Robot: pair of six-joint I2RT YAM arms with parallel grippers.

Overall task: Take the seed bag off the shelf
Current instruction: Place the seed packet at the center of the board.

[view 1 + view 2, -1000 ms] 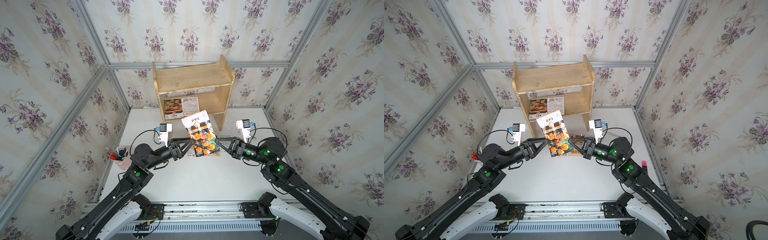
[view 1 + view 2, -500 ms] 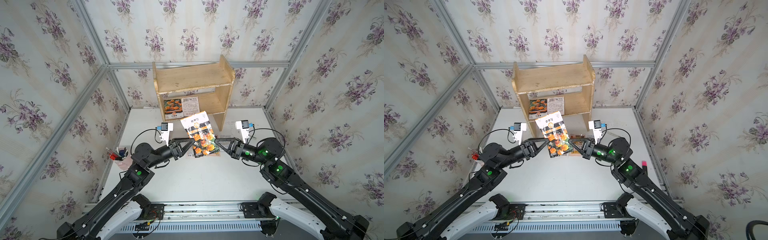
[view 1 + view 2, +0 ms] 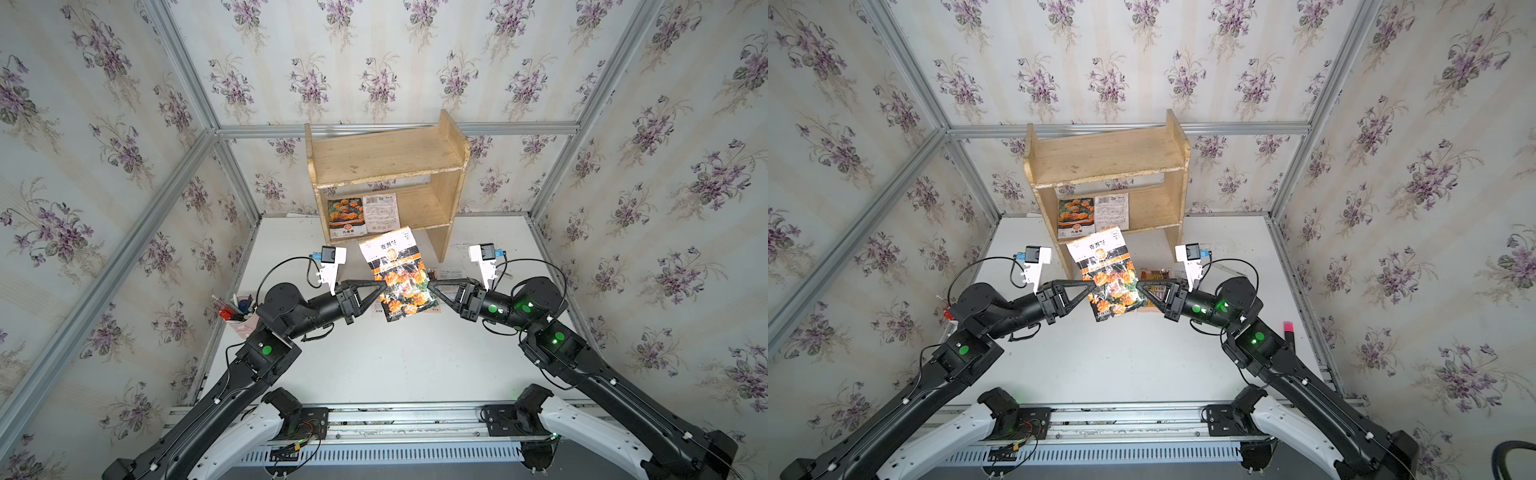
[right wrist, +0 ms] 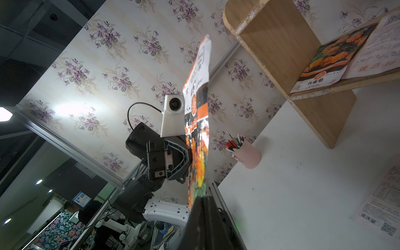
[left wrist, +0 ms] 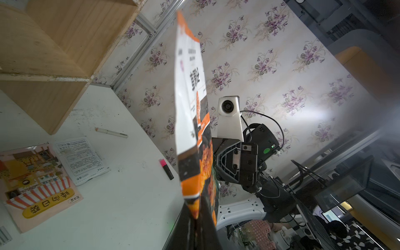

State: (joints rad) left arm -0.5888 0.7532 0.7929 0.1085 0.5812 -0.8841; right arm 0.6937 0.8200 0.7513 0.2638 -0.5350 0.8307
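Note:
The seed bag (image 3: pixel 399 274) (image 3: pixel 1106 274), white on top with orange flowers below, hangs upright in the air in front of the shelf (image 3: pixel 386 160) (image 3: pixel 1104 156). My left gripper (image 3: pixel 384 284) (image 5: pixel 195 218) is shut on the bag's left edge. My right gripper (image 3: pixel 430 286) (image 4: pixel 203 198) is shut on its right edge. Both wrist views show the bag (image 5: pixel 190 108) (image 4: pixel 198 108) edge-on, rising from between the jaws. Two more packets, an orange-flower packet (image 3: pixel 347 216) and a white printed packet (image 3: pixel 380 212), lean on the shelf's lower tier.
A pink-striped packet (image 5: pixel 36 184) and a white leaflet (image 5: pixel 82 160) lie flat on the white table under the bag. A pink pen cup (image 3: pixel 241 316) stands at the left wall. A pink marker (image 3: pixel 1288 328) and a pencil (image 5: pixel 111 132) lie to the right.
My left gripper's jaws have closed onto the bag's left edge. The bag and the right arm have hardly moved.

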